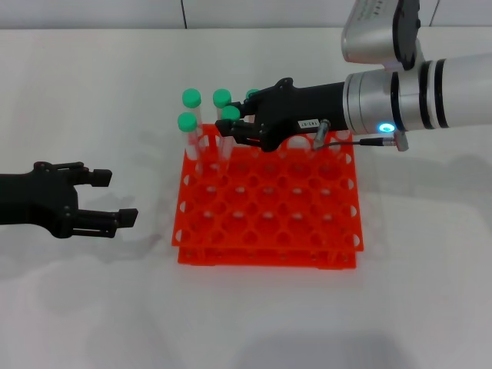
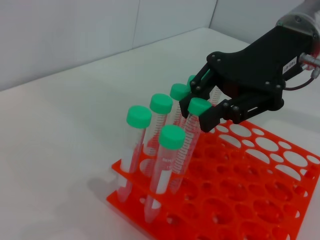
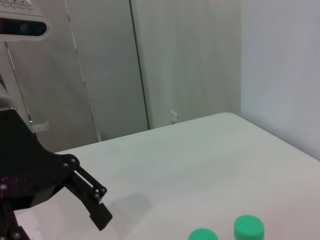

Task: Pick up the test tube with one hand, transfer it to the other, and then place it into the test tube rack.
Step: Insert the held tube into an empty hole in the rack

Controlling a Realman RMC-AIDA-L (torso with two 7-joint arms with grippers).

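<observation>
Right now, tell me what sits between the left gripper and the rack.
Nothing: in the head view, only bare white table separates the open left gripper from the test tube rack.

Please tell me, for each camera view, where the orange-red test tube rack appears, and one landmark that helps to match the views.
Head view: the test tube rack sits mid-table, under the right gripper.
Left wrist view: rack fills the lower right.
Right wrist view: rack not in it; only caps show.
Shared landmark: the green caps.

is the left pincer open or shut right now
Open. The left pincer rests over the table beside the test tube rack, its two fingers spread with a clear gap and nothing between them.
</observation>
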